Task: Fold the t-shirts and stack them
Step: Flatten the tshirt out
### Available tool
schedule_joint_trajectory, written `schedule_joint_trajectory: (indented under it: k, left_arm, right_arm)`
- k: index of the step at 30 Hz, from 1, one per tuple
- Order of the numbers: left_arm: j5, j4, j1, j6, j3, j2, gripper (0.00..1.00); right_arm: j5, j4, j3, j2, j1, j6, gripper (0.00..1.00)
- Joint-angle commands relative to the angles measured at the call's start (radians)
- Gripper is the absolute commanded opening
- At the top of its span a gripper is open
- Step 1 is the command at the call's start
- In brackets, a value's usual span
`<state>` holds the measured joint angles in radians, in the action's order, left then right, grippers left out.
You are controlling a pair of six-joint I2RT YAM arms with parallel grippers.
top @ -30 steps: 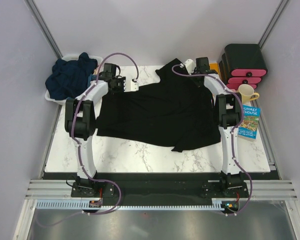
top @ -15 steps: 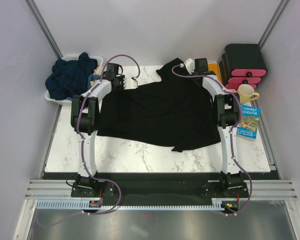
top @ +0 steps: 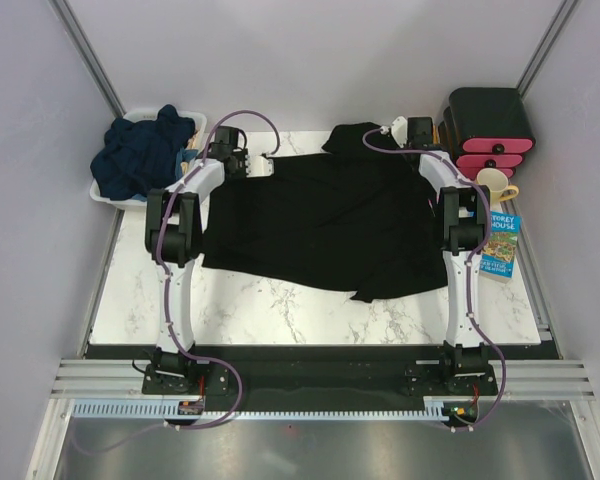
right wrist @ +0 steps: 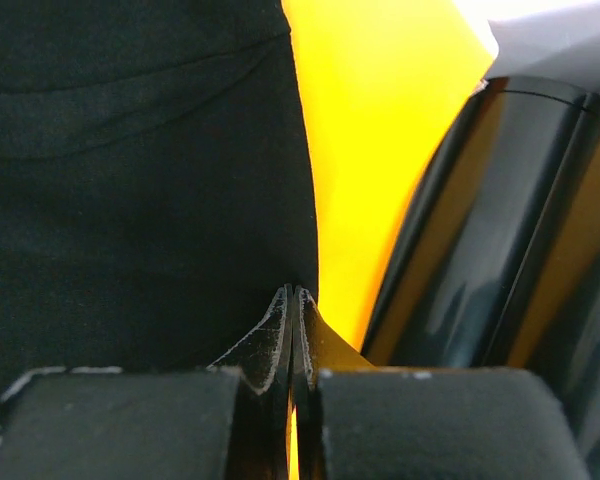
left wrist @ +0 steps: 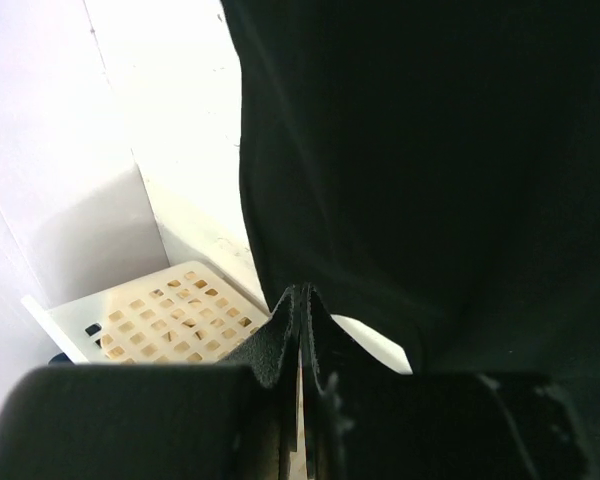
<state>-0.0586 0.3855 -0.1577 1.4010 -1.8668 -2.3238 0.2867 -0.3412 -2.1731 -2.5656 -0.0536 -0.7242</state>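
Left gripper (left wrist: 300,318), right gripper (right wrist: 292,305): clamped tight onto limp, light black t-shirt (top: 330,225) by far edge, eleven and one o'clock.

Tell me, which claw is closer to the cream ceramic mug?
Right. The right claw pinches the black cloth t-shirt at its far right corner, near the cream ceramic mug; the left claw grips its far left corner.

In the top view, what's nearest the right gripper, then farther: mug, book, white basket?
From the right gripper:
1. Mug, on the right side.
2. Book, on the right, nearer the arm bases.
3. White basket, far left corner.
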Motion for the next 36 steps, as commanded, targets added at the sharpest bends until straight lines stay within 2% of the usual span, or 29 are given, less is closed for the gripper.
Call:
schedule_joint_trajectory:
  k: [1, 9, 16, 21, 24, 27, 30, 31, 32, 34, 36]
  left_arm:
    - [-0.035, -0.031, 0.007, 0.0, -0.049, -0.029, 0.02]
    - [-0.061, -0.007, 0.01, 0.044, -0.049, -0.072, 0.02]
    - [-0.109, 0.087, 0.017, 0.053, -0.043, -0.106, 0.02]
    - [-0.179, 0.122, 0.033, 0.084, -0.006, -0.121, 0.02]
    - [-0.196, 0.141, 0.05, 0.089, 0.003, -0.12, 0.02]
    - [-0.221, 0.142, 0.064, 0.096, 0.001, -0.121, 0.02]
    - [-0.21, 0.141, 0.069, 0.067, -0.023, -0.121, 0.02]
    - [-0.192, 0.141, 0.069, 0.05, -0.037, -0.121, 0.02]
    - [-0.181, 0.139, 0.069, 0.017, -0.061, -0.112, 0.15]
    - [-0.153, 0.124, 0.069, -0.01, -0.074, -0.095, 0.32]
    - [-0.135, 0.069, 0.07, -0.04, -0.065, -0.056, 0.48]
  right_arm:
    - [0.066, -0.028, 0.035, -0.016, 0.024, -0.02, 0.0]
    - [0.065, -0.028, 0.048, 0.011, 0.026, -0.029, 0.0]
    - [0.028, -0.025, 0.111, 0.082, 0.024, -0.043, 0.0]
    - [0.003, -0.025, 0.134, 0.131, 0.023, -0.049, 0.05]
    - [-0.003, -0.025, 0.141, 0.148, 0.021, -0.049, 0.1]
    - [-0.007, -0.025, 0.153, 0.162, 0.018, -0.052, 0.2]
    - [-0.02, -0.025, 0.173, 0.174, 0.012, -0.057, 0.35]
    - [-0.026, -0.025, 0.185, 0.186, 0.011, -0.063, 0.44]
    - [-0.03, -0.025, 0.19, 0.192, 0.006, -0.064, 0.47]
    - [-0.032, -0.024, 0.2, 0.214, 0.001, -0.066, 0.54]
    - [-0.029, -0.018, 0.203, 0.228, -0.002, -0.064, 0.56]
